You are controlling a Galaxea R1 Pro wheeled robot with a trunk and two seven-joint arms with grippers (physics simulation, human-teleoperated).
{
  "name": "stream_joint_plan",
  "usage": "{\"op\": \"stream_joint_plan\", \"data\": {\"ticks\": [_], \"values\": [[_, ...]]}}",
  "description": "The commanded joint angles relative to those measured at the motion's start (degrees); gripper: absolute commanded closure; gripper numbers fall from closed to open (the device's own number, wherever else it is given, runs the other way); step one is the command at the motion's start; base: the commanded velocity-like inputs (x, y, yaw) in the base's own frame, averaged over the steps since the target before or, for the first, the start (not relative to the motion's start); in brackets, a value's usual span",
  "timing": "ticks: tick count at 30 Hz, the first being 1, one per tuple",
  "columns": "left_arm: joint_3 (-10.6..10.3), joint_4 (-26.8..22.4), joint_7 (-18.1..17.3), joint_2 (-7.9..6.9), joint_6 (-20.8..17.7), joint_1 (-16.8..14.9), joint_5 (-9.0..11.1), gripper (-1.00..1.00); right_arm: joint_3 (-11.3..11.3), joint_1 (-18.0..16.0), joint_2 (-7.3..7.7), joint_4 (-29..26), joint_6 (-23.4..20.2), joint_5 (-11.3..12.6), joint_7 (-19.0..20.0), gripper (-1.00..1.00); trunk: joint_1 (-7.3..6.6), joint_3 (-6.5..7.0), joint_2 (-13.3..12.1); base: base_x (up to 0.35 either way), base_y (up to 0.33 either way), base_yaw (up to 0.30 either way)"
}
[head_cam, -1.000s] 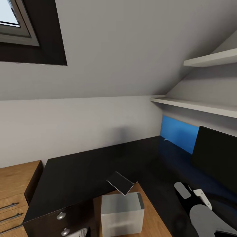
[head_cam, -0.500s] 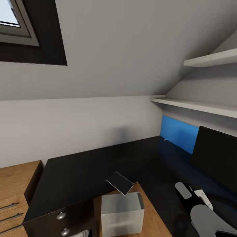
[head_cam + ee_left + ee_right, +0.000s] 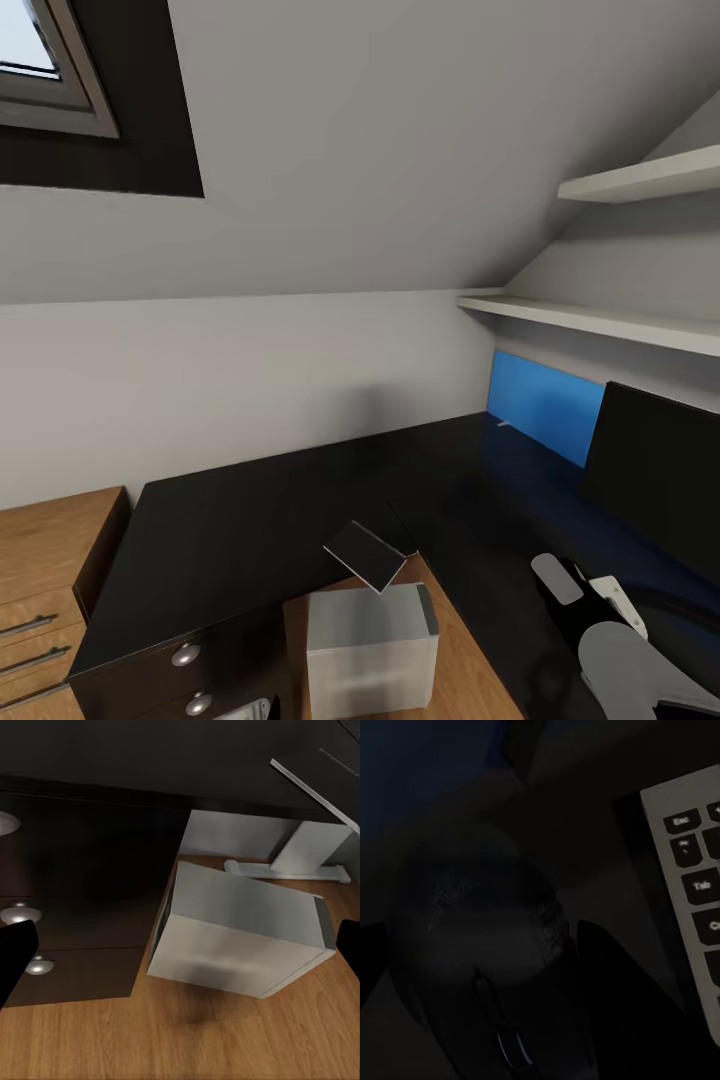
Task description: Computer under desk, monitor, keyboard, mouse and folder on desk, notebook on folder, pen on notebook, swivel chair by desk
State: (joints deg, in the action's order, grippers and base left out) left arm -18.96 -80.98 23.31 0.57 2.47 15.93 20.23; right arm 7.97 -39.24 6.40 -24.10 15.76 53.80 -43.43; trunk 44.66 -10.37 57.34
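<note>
Right gripper (image 3: 487,967) clasping small black rounded mouse (image 3: 472,945) beside silver-framed keyboard (image 3: 694,900) on glossy black desk (image 3: 260,510); left gripper (image 3: 180,952) spread open.

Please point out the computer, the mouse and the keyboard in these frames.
computer (image 3: 240,937): left wrist view, on the light grey front face of the case.
mouse (image 3: 487,945): right wrist view, on its rounded black back.
keyboard (image 3: 694,881): right wrist view, on the silver frame beside the Tab key.

Keyboard (image 3: 694,907) keys read "Esc", "Tab"; other legends too cut off.
</note>
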Motion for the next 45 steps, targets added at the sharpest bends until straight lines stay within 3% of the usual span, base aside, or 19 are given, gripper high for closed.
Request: {"op": "stream_joint_plan", "data": {"ticks": [1, 11, 30, 31, 45], "values": [[-0.09, -0.05, 0.22, -0.02, 0.26, -0.02, 0.59, -1.0, -0.06, -0.03, 0.01, -0.07, 0.5, 0.69, 0.01, 1.0, 0.24, -0.25, 0.47, 0.0, 0.0, 0.0], [-0.08, -0.06, 0.24, 0.04, 0.24, -0.02, 0.6, -1.0, -0.06, -0.04, 0.01, -0.07, 0.5, 0.69, 0.01, 1.0, 2.43, -2.05, 4.48, 0.0, 0.0, 0.0], [-0.11, -0.06, 0.24, 0.0, 0.17, -0.02, 0.6, -1.0, -0.06, -0.04, 0.01, -0.07, 0.5, 0.62, 0.01, 1.0, 2.43, -2.05, 4.48, 0.0, 0.0, 0.0], [-0.11, -0.06, 0.24, 0.01, 0.17, -0.02, 0.6, -1.0, -0.06, -0.03, 0.01, -0.1, 0.5, 0.61, 0.01, -1.0, 2.43, -2.05, 4.48, 0.0, 0.0, 0.0], [-0.11, -0.06, 0.24, 0.04, 0.2, -0.02, 0.57, -1.0, -0.14, -0.03, -0.03, -0.07, 0.65, 0.6, 0.09, -1.0, 2.43, -2.05, 4.48, 0.0, 0.0, 0.0]]}}
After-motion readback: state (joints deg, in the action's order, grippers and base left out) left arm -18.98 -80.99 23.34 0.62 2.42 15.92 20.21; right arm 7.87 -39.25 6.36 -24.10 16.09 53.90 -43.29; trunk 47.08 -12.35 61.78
